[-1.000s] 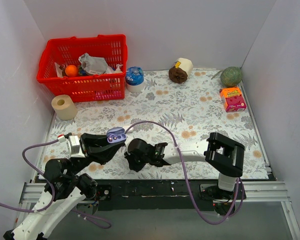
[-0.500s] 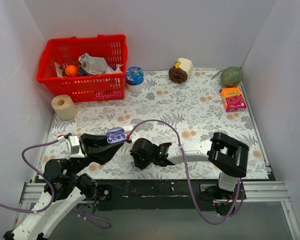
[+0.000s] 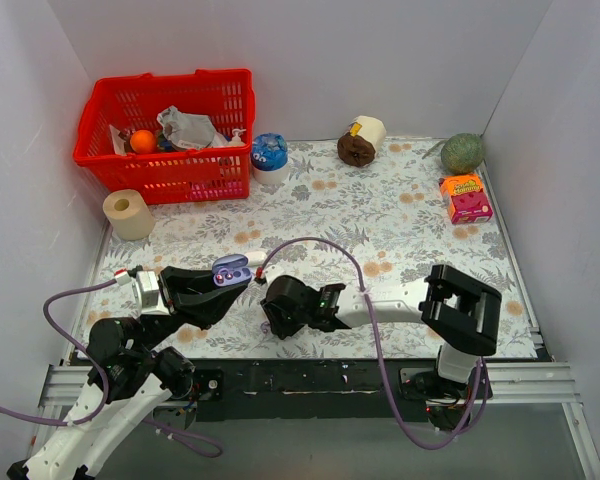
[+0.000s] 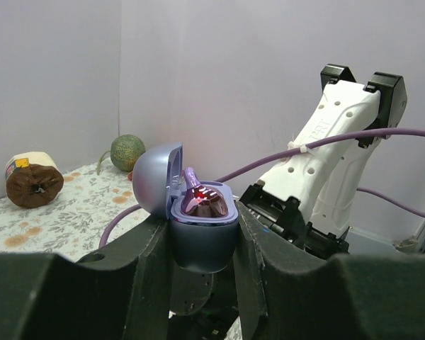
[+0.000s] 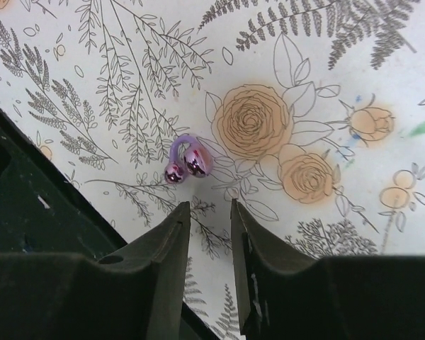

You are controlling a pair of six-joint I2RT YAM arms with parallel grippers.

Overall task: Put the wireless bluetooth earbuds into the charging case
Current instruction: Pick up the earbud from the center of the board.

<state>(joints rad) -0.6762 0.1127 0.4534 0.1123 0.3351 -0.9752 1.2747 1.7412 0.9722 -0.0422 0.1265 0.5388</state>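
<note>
My left gripper (image 3: 227,284) is shut on the charging case (image 4: 198,244), a blue-lavender oval held upright with its lid (image 4: 156,180) swung open; the case also shows in the top view (image 3: 231,270). One shiny purple earbud (image 4: 202,200) sits in the case, its stem poking up. The other earbud (image 5: 188,161), glossy purple with a curved stem, lies on the floral mat. My right gripper (image 5: 209,205) hovers just short of it, jaws a little apart and empty. In the top view that earbud shows just left of the right gripper (image 3: 269,320).
A red basket (image 3: 165,130) with items stands at the back left, a paper roll (image 3: 128,213) beside it. A round blue-silver tin (image 3: 270,155), a brown roll (image 3: 361,142), a green melon (image 3: 462,152) and an orange-pink box (image 3: 466,197) lie toward the back. A purple cable (image 3: 310,245) arcs over the right arm.
My right gripper has shifted slightly to the right near the front edge. The left gripper holds the open case still.
</note>
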